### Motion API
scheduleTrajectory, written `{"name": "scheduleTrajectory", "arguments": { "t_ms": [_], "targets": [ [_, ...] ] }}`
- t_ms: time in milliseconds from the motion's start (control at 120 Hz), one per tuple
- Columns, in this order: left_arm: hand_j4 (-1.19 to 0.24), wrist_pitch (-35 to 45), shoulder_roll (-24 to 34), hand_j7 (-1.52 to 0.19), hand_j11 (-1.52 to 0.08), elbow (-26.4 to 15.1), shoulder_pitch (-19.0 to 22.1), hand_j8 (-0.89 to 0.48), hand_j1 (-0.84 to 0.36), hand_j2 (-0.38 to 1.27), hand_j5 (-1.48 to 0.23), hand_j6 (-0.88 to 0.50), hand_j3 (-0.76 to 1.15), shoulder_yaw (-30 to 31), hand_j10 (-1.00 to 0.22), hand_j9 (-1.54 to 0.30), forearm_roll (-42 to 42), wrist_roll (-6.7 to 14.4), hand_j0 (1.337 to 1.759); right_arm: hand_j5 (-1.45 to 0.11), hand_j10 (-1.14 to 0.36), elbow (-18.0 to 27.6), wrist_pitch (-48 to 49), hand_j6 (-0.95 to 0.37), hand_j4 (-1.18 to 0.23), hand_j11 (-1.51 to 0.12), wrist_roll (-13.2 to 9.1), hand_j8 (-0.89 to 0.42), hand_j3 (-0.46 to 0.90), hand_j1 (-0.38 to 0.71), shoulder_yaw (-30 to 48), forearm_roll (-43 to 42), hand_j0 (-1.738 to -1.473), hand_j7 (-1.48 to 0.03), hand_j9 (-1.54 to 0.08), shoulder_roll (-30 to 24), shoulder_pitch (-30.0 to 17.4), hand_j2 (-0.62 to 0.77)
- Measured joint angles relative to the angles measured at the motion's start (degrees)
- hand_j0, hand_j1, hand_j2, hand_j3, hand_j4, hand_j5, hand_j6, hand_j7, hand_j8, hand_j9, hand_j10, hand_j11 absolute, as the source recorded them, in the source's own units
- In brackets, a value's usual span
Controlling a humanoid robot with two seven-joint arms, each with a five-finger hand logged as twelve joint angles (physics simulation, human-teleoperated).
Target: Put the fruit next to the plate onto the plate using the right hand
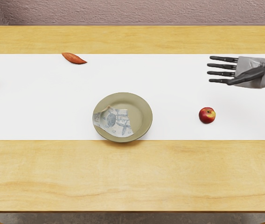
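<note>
The right hand (242,71) hovers at the far right, fingers stretched out flat and holding nothing; the red apple (207,115) lies untouched on the white runner (53,102), apart from the olive plate (140,108); reach, grasp, carry and placement are all yet to do.

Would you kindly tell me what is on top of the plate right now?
No fruit lies on the plate; only a blue-white patterned patch shows on its left part, hiding the dish surface beneath. The apple sits apart to its right.
</note>
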Motion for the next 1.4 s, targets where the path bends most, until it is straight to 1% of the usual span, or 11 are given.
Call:
{"name": "scheduleTrajectory", "arguments": {
  "t_ms": [133, 217, 342, 442, 567, 642, 750, 950, 1025, 1150, 1400],
  "targets": [
    [-0.23, 0.0, 0.0, -0.30, -0.30, 0.0, 0.0, -0.23, 0.07, 0.05, -0.30, -0.23, 0.00, 0.0, -0.23, -0.30, 0.0, 0.0, 1.658, -0.04, -0.03, 1.0, 0.0, -0.03, -0.03, -0.04, 0.1, -0.03, 0.00, -0.31, 0.5, -0.6, -1.658, -0.04, -0.04, -0.1, 0.1, -0.01],
    [-0.23, 0.0, 0.0, -0.30, -0.30, 0.0, 0.0, -0.23, 0.07, 0.05, -0.30, -0.23, 0.00, 0.0, -0.23, -0.30, 0.0, 0.0, 1.658, -0.04, -0.03, 1.0, 0.0, -0.03, -0.03, -0.04, 1.0, -0.03, 0.00, -0.31, 2.1, -2.5, -1.658, -0.04, -0.04, 0.1, 0.5, -0.01],
    [-0.23, 0.0, 0.0, -0.30, -0.30, 0.0, 0.0, -0.23, 0.07, 0.05, -0.30, -0.23, 0.00, 0.0, -0.23, -0.30, 0.0, 0.0, 1.658, -0.04, -0.03, 2.2, 0.0, -0.03, -0.03, -0.04, 2.0, -0.03, 0.00, -0.31, 10.1, -22.8, -1.658, -0.04, -0.04, 0.2, 1.3, -0.01],
    [-0.23, 0.0, 0.0, -0.30, -0.30, 0.0, 0.0, -0.23, 0.07, 0.05, -0.30, -0.23, 0.00, 0.0, -0.23, -0.30, 0.0, 0.0, 1.658, -0.04, -0.03, 12.2, 0.0, -0.03, -0.03, -0.05, 3.7, -0.03, 0.00, -0.31, 12.9, -39.3, -1.658, -0.05, -0.04, -2.3, 1.4, -0.01],
    [-0.23, 0.0, 0.0, -0.30, -0.30, 0.0, 0.0, -0.23, 0.07, 0.05, -0.30, -0.23, 0.00, 0.0, -0.23, -0.30, 0.0, 0.0, 1.658, -0.05, -0.04, 24.4, -1.6, -0.04, -0.04, -0.05, 4.5, -0.04, 0.00, -0.31, 11.9, -52.9, -1.658, -0.05, -0.05, -5.5, 0.5, -0.01],
    [-0.23, 0.0, 0.0, -0.30, -0.30, 0.0, 0.0, -0.23, 0.07, 0.05, -0.30, -0.23, 0.00, 0.0, -0.23, -0.30, 0.0, 0.0, 1.658, -0.05, -0.04, 29.0, -5.8, -0.04, -0.04, -0.05, 4.4, -0.04, 0.00, -0.31, 9.4, -58.2, -1.658, -0.05, -0.05, -6.2, 0.1, -0.01],
    [-0.23, 0.0, 0.0, -0.30, -0.30, 0.0, 0.0, -0.23, 0.07, 0.05, -0.30, -0.23, 0.00, 0.0, -0.23, -0.30, 0.0, 0.0, 1.658, -0.05, -0.04, 33.2, -14.5, -0.04, -0.04, -0.05, 4.1, -0.04, 0.00, -0.31, 5.5, -63.5, -1.658, -0.05, -0.05, -6.5, -0.1, -0.01],
    [-0.23, 0.0, 0.0, -0.30, -0.30, 0.0, 0.0, -0.23, 0.07, 0.05, -0.30, -0.23, 0.00, 0.0, -0.23, -0.30, 0.0, 0.0, 1.658, -0.05, -0.04, 35.4, -23.6, -0.04, -0.04, -0.05, 3.9, -0.04, 0.00, -0.30, 1.1, -66.9, -1.658, -0.05, -0.05, -5.4, -1.2, -0.01],
    [-0.23, 0.0, 0.0, -0.30, -0.30, 0.0, 0.0, -0.23, 0.07, 0.05, -0.30, -0.23, 0.00, 0.0, -0.23, -0.30, 0.0, 0.0, 1.658, -0.05, -0.04, 35.6, -25.7, -0.05, -0.04, -0.05, 1.4, -0.04, 0.00, -0.30, -0.4, -70.1, -1.658, -0.05, -0.05, -4.3, -1.6, -0.01],
    [-0.23, 0.0, 0.0, -0.30, -0.30, 0.0, 0.0, -0.23, 0.07, 0.05, -0.30, -0.23, 0.00, 0.0, -0.23, -0.30, 0.0, 0.0, 1.658, -0.06, -0.05, 35.8, -28.8, -0.05, -0.05, -0.06, -1.6, -0.05, 0.00, -0.30, -2.5, -75.1, -1.658, -0.06, -0.06, -1.4, -1.9, -0.01],
    [-0.23, 0.0, 0.0, -0.30, -0.30, 0.0, 0.0, -0.23, 0.07, 0.05, -0.30, -0.23, 0.00, 0.0, -0.23, -0.30, 0.0, 0.0, 1.658, -0.10, -0.08, 37.1, -35.9, -0.08, -0.08, -0.10, -3.0, -0.08, 0.00, -0.26, -7.9, -82.5, -1.658, -0.10, -0.10, 2.6, -2.1, -0.01]
  ]
}}
